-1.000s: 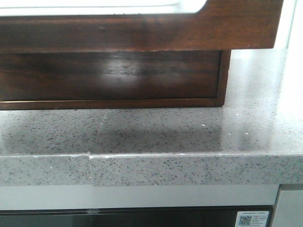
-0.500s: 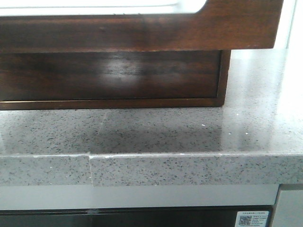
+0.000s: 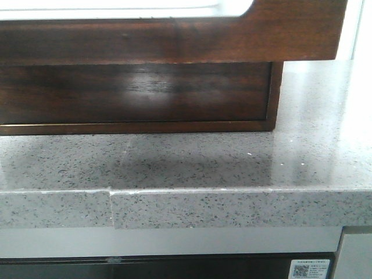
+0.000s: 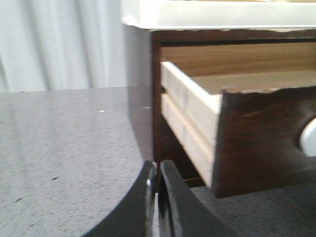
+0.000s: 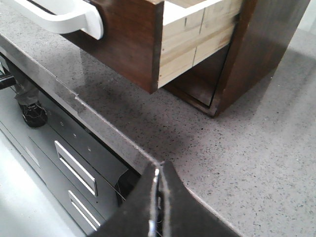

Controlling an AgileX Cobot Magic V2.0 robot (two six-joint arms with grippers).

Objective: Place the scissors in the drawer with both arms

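Observation:
The drawer (image 3: 174, 40) stands pulled out over the counter, its dark brown front filling the top of the front view. The left wrist view shows that drawer (image 4: 266, 143) from the side, with pale wood walls and a white handle (image 4: 309, 136). The right wrist view has the drawer (image 5: 126, 42) and its white handle (image 5: 64, 19) too. My left gripper (image 4: 157, 165) is shut with nothing in it, low beside the cabinet's corner. My right gripper (image 5: 159, 168) is shut and empty over the counter's front edge. The scissors are out of view. Neither gripper shows in the front view.
The dark wood cabinet body (image 3: 139, 96) sits on a speckled grey stone counter (image 3: 192, 163), whose front edge has a seam (image 3: 110, 200). Below the edge are dark appliance fronts with silver handles (image 5: 74, 168). Pale curtains (image 4: 54, 44) hang behind the counter.
A faint shadow on the left of the counter has lightened. The drawer and cabinet have not moved.

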